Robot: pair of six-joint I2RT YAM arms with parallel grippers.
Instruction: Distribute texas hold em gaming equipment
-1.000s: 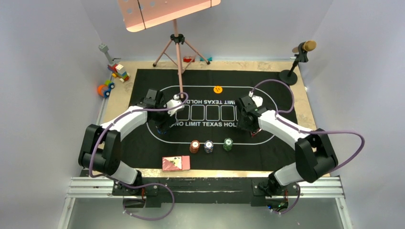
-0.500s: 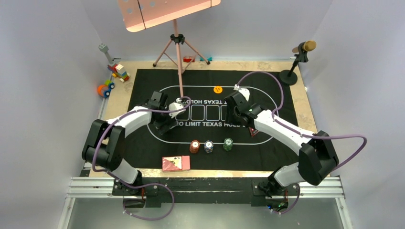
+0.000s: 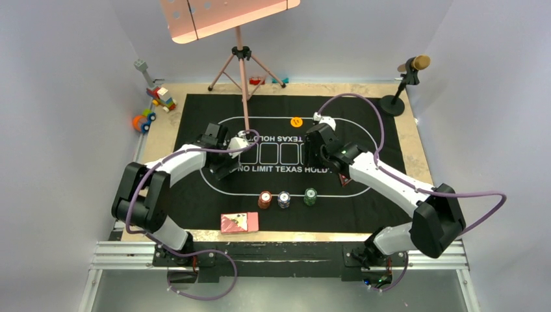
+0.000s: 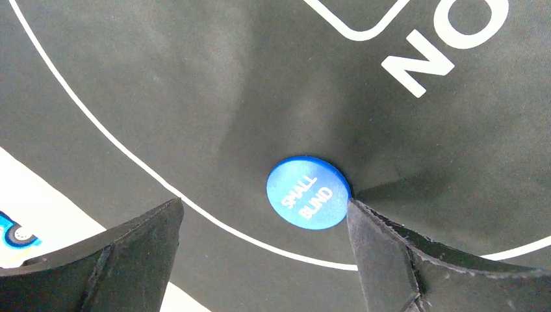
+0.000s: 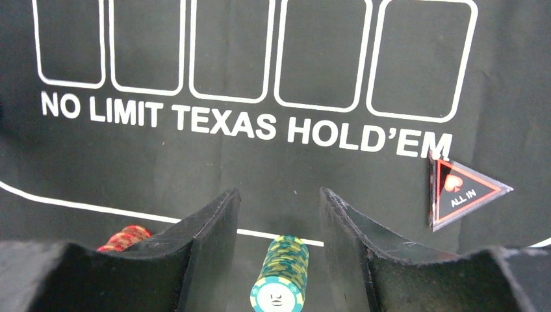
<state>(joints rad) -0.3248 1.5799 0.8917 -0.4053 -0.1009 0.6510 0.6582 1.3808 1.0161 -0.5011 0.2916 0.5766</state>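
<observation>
Left pincer [image 4: 263,203] gapes wide, empty; blue disc [image 4: 308,192] lies flat between its fingers, just beside the frame-right one.

**Layout of the table**

A mat [image 3: 195,208] is spread over the table [image 3: 159,130]. Three stacks are set in a row on its near part: the left chip stack [image 3: 264,199], the middle chip stack [image 3: 284,199] and the right chip stack [image 3: 310,195]. The card box [image 3: 239,222] is laid at the mat's near edge, left of that row. The all-in marker [image 5: 461,193] is placed just right of the printed lettering. The far disc [image 3: 296,121] is set behind the printed boxes. The small-blind disc [image 4: 308,201] is laid just inside the printed line, on the mat's left part. Toy blocks [image 3: 159,97] are found off its far left corner.
</observation>
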